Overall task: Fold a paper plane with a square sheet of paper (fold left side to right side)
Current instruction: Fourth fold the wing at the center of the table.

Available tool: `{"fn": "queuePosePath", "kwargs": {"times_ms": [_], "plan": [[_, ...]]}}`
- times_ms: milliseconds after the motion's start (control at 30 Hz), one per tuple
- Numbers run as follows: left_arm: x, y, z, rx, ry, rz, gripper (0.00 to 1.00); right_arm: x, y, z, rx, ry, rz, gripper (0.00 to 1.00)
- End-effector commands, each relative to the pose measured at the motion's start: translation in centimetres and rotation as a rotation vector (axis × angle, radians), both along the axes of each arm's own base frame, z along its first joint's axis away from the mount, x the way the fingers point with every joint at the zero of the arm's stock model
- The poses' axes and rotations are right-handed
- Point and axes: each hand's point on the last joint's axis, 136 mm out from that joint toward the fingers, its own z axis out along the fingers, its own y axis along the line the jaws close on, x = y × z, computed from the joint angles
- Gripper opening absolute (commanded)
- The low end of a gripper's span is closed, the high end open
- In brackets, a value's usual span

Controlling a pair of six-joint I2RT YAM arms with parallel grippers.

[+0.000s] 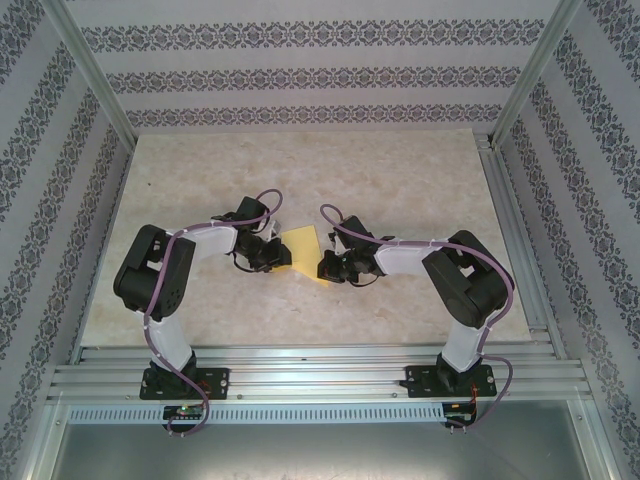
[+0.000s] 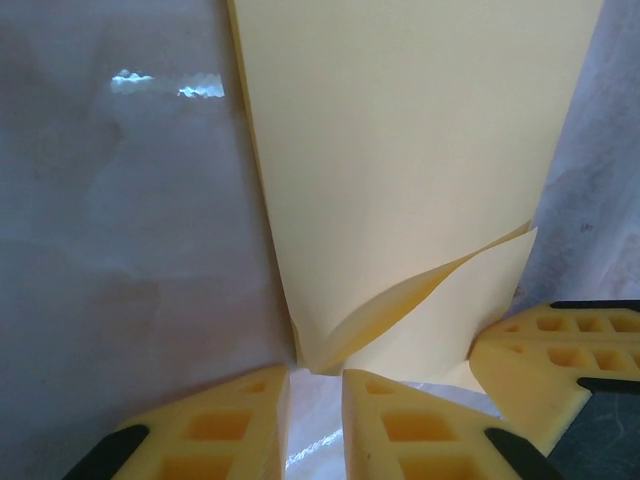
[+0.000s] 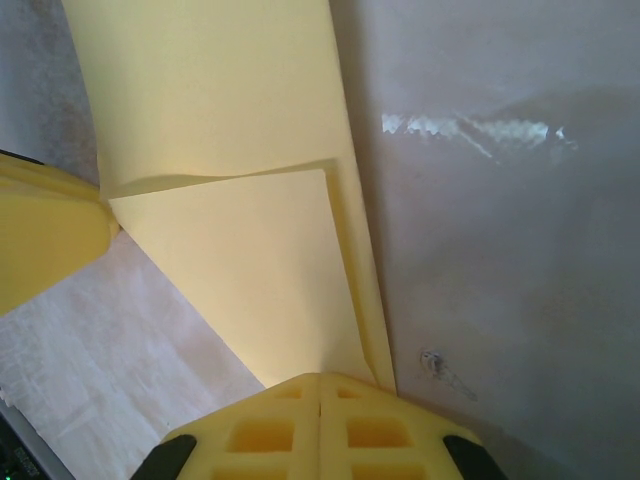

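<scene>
**Top view.** You see the square sheet of paper (image 1: 303, 250) lying on the pale table (image 1: 400, 180) at the centre of the frame, just below the middle. It lies between the two grippers. Your left gripper (image 1: 276, 256) meets the sheet's left edge. Your right gripper (image 1: 326, 268) meets its lower right corner. Both arms bend inward from their bases at the bottom of the frame.

**Left wrist view.** The sheet (image 2: 400, 150) runs from the bottom centre up to the top edge of the frame. It is partly folded. One layer lifts off the other, and its curled edge sweeps from the lower centre to the right middle. The left gripper (image 2: 315, 385) is released: its jaws stand a little apart, with table surface showing in the gap. The paper's lowest corner sits just at their mouth, not clamped. A yellow finger of the right gripper (image 2: 560, 350) enters at the lower right and touches the sheet's near corner.

**Right wrist view.** The sheet (image 3: 220, 100) fills the upper left, with a folded flap tapering down to the bottom centre. The right gripper (image 3: 320, 378) is clenched, its fingers pressed flat together. The flap's point runs in under the fingertips. You cannot tell whether a layer is pinched or only pressed against the table. A left gripper finger (image 3: 40, 230) shows at the left edge, against the paper.
</scene>
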Motion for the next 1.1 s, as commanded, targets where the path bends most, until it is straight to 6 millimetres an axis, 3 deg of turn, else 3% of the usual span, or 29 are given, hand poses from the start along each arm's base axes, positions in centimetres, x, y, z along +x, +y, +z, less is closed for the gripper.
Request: {"fn": "queuePosePath", "kwargs": {"times_ms": [0,200,567,933,1067], "plan": [[0.7,-0.9,0.2,-0.014,-0.026,-0.018,0.19,-1.6,-1.4,-3.0,-0.088,0.057,0.006,0.04],[0.8,-1.0,0.6,-0.013,-0.034,-0.020,0.14,-1.8,-1.5,-3.1,-0.090,0.062,0.007,0.05],[1.0,-0.5,2.0,0.021,-0.067,-0.024,0.19,-1.7,-1.4,-3.2,-0.087,0.064,0.008,0.05],[1.4,-0.7,1.1,0.015,-0.054,-0.015,0.19,-1.8,-1.4,-3.1,-0.085,0.064,0.009,0.05],[1.7,-0.9,1.3,0.004,-0.061,-0.005,0.12,-1.9,-1.4,-3.2,-0.088,0.067,0.011,0.05]]}}
